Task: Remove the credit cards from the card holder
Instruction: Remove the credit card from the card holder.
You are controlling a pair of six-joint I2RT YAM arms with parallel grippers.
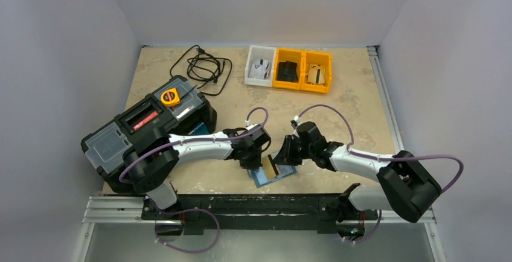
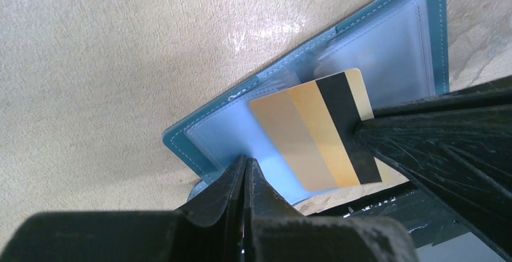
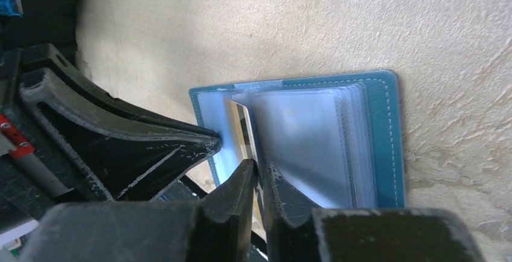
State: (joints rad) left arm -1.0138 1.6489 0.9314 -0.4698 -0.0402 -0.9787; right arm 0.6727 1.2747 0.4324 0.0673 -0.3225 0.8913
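Observation:
The card holder [image 1: 284,172] lies open on the table near the front edge, teal outside and light blue with clear pockets inside; it shows in both wrist views [image 2: 241,129] [image 3: 338,135]. A tan credit card with a black stripe [image 1: 270,165] [image 2: 314,135] sticks partly out of a pocket. My right gripper [image 1: 288,152] [image 3: 258,166] is slightly open around that card's edge [image 3: 243,130]. My left gripper [image 1: 250,158] [image 2: 245,160] is shut, its tips pressed on the holder's left panel beside the card.
A large black toolbox [image 1: 145,126] with a yellow tape measure [image 1: 170,97] stands at the left. A black cable [image 1: 202,66] lies at the back. A white bin [image 1: 261,66] and two yellow bins [image 1: 288,69] [image 1: 316,72] at the back hold cards.

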